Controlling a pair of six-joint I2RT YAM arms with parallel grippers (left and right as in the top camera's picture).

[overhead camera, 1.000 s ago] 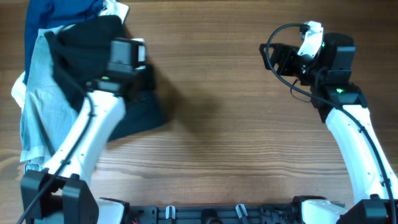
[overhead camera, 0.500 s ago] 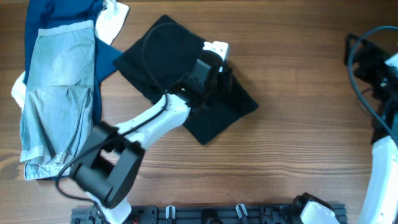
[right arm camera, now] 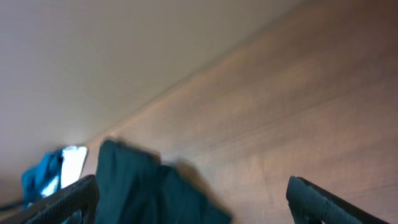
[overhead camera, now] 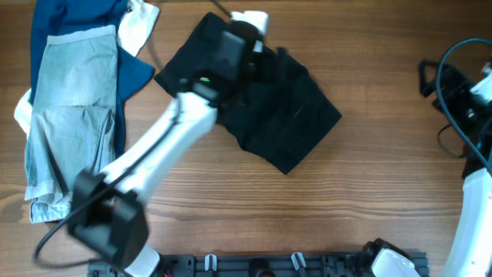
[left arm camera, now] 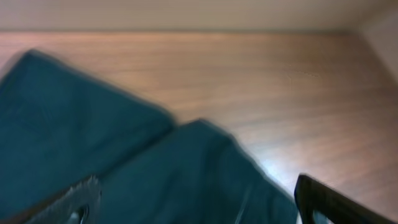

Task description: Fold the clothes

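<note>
On table, centre to 12 o'clock: black shorts [overhead camera: 284, 115] lie spread on the wood, set on a diagonal, one corner pointing to 5 o'clock.
Shorts, close up: L wrist view, blurred, shows two dark panels [left arm camera: 124, 162] meeting along a raised edge.
L gripper [left arm camera: 199, 208]: jaws spread wide, nothing between them; hovers at the shorts' 12 o'clock edge. Contact w/ fabric: can't tell.
L arm [overhead camera: 154, 154]: white, reaches from 7 o'clock up across the shorts' 9 o'clock side.
R gripper [right arm camera: 193, 205]: jaws spread wide, empty; sits at the 3 o'clock edge of the table, well apart from the shorts.
R arm [overhead camera: 473, 208]: white, rises along the frame edge from 4 o'clock.
Pale denim shorts [overhead camera: 69, 115]: 9 o'clock, flat, lying on a dark blue garment.
Dark blue garment [overhead camera: 73, 15]: 10–11 o'clock, partly under the denim; one edge just beside the black shorts' 9 o'clock corner, touching or not unclear.
White cloth [overhead camera: 142, 23]: 11 o'clock, beside the blue garment.
Table [overhead camera: 369, 200]: brown wood grain.
</note>
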